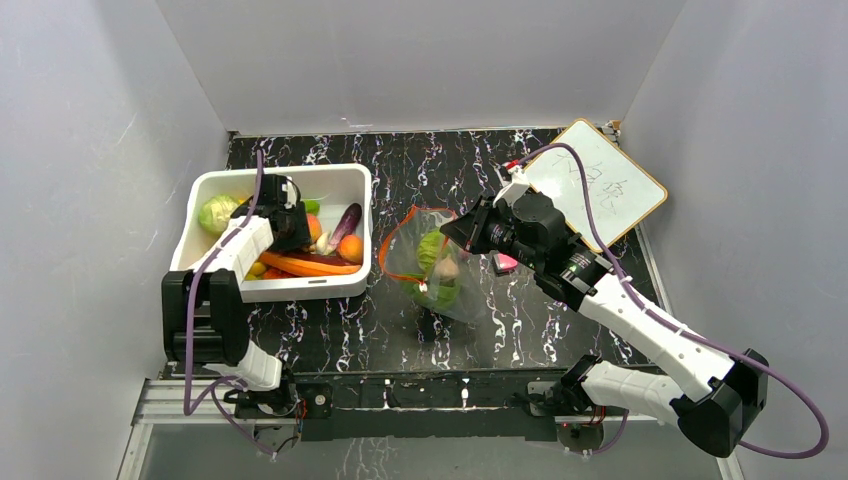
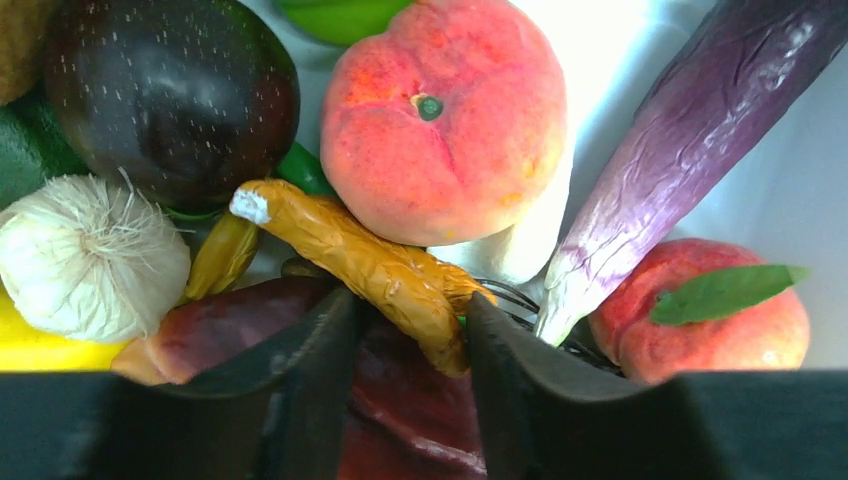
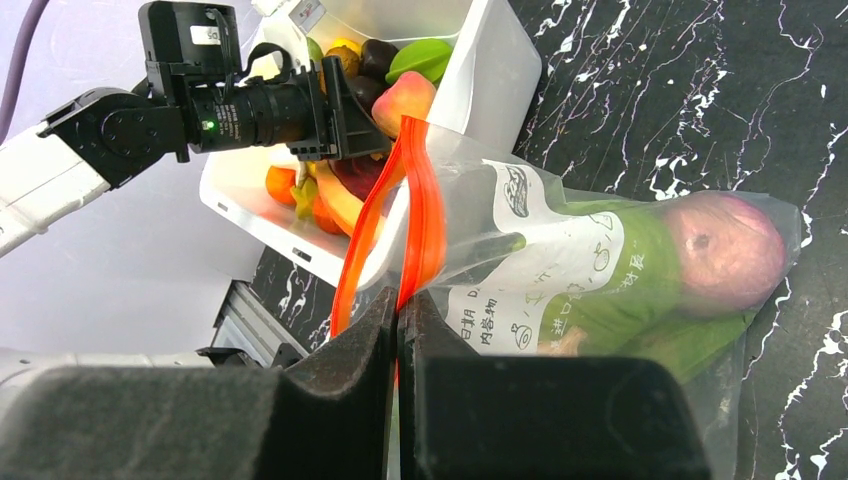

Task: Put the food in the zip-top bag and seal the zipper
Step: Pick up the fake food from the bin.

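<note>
My left gripper [image 2: 410, 320] is down in the white bin [image 1: 300, 292] among the food. Its jaws stand open astride a wrinkled orange pepper [image 2: 360, 255], whose tip touches the right finger while a gap shows at the left one. Around it lie a peach [image 2: 445, 110], a long purple eggplant [image 2: 680, 140], a dark round eggplant [image 2: 170, 95] and a garlic bulb [image 2: 85, 255]. The zip-top bag [image 1: 435, 265] lies mid-table with green leaves [image 3: 640, 270] and a pinkish fruit [image 3: 725, 250] inside. My right gripper [image 3: 398, 310] is shut on the zipper [image 3: 420, 220], and the bag's mouth gapes.
A whiteboard [image 1: 600, 185] leans at the back right. A small pink block [image 1: 505, 262] lies under my right arm beside the bag. The bin sits at the left, close to the bag's open mouth. White walls enclose the table on three sides.
</note>
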Available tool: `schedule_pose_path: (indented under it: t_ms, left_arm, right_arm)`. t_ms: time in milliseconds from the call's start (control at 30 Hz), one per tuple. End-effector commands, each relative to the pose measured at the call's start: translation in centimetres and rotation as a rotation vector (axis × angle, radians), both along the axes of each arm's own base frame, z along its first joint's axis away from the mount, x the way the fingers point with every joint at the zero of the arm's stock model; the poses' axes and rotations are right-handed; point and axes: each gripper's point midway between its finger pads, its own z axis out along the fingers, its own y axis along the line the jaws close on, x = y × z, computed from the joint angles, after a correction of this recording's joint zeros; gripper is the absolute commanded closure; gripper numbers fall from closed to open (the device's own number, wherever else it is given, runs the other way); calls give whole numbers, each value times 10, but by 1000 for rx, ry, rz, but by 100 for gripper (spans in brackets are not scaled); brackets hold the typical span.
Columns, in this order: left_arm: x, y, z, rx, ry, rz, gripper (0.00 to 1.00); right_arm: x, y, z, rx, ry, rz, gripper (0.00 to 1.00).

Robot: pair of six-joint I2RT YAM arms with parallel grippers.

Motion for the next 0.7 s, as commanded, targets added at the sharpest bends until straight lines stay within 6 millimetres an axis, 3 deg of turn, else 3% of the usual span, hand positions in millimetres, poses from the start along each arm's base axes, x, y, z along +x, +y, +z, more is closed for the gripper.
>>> schedule_pose_path:
  t_ms: [0,67,167,667]
  left_arm:
    - [1,-5,20,-33,-41,-23,65]
    - [3,-7,31,-37,-68,-27,73]
    - [6,-12,45,-65,-105,-36,77]
    - [13,-27,108,-146,-263,-61,80]
  right_arm:
    - [1,1,49,108,-129,-5,100]
    - [1,1,48,105,-127,-6,100]
    - [1,1,48,107,-124,-2,100]
    - [2,2,43,106,-102,-7,100]
